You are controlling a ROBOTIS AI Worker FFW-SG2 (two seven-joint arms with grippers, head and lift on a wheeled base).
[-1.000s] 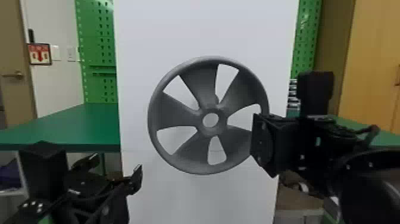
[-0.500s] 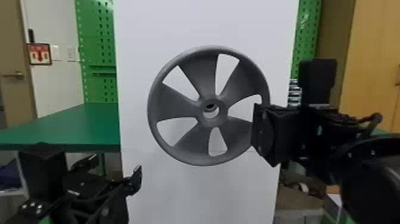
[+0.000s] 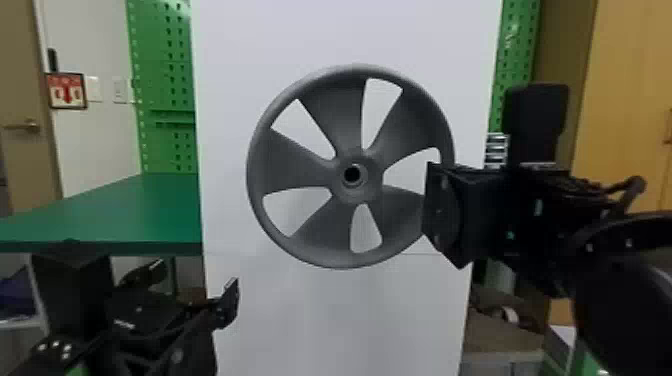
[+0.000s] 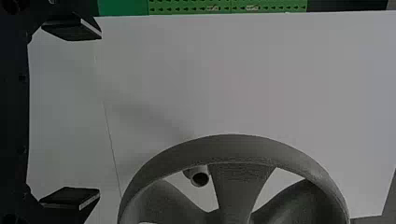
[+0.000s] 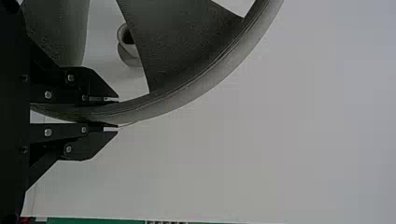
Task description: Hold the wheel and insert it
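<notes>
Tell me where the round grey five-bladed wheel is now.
In the head view, the wheel is near the middle, in front of the upright white panel, its right rim held by the black right gripper.

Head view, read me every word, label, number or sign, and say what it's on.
Red-and-white rectangular sign on the pale wall: red downward arrow; any words are too small to read.
Black left gripper: a small white marking, too small to read.
Grey five-spoked wheel: no lettering I can see.

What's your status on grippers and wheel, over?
Right gripper shut on wheel at rim. Left gripper open, empty. Wheel in front of peg, nothing seen between.
</notes>
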